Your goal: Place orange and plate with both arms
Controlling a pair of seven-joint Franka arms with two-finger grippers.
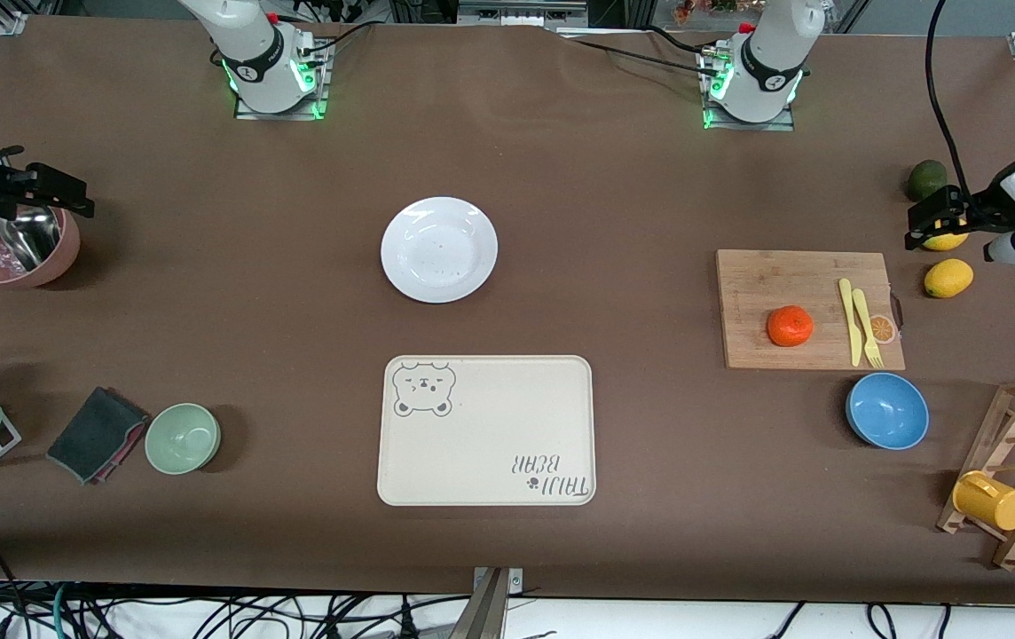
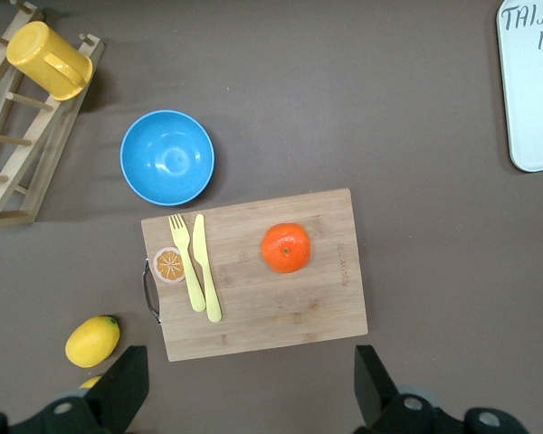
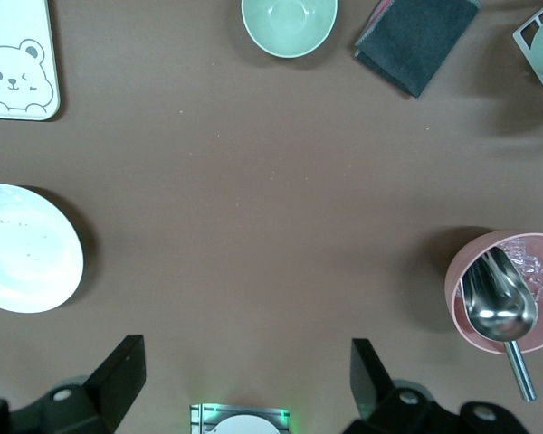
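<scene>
The light is bright and even, and it comes from above. The brown surface looks flat and dull, with no shine. Shadows are soft and short. The green bowl and the blue bowl each have a small dark patch just beside them. In the right wrist view a soft shadow lies beside the plate and beside the pink bowl. The plate has a pale shine on it. The metal scoop glints. Green lights glow at both arm bases. The orange looks sharp and clear. The wrist views are sharp too, but the dark hand parts at their edges look a bit soft.
</scene>
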